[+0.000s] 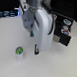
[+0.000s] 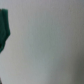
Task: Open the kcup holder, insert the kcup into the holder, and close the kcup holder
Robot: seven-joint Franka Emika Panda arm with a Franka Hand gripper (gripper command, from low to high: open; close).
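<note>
A white Franka Panda arm point(image 1: 41, 21) is hanging over a pale tabletop point(image 1: 9, 39) in the exterior view, its bulky wrist housing filling the middle of the frame and its gripper point(image 1: 36, 48) pointing down toward the surface. The gripper is carrying nothing that can be made out, but the picture is too blurred to tell whether its fingers are standing apart or together. The kcup point(image 1: 18, 52), a small white pod with a green round top, is sitting upright on the table toward the exterior view's left of the gripper, near it but apart from it, with bare tabletop between the two. The kcup holder point(image 1: 63, 27), a black boxy unit, is standing at the exterior view's right behind the arm, partly hidden by the white housing; pale marks are showing on its dark face, though whether its drawers are pulled out or pushed in cannot be told from here. Dark, blurred shapes are lining the far edge of the table at the exterior view's upper left. The wrist view is showing mostly plain pale tabletop, with a dark green shape point(image 2: 4, 30) cutting in at one edge; it is too blurred to identify, and no fingertips are showing clearly in that picture.
</note>
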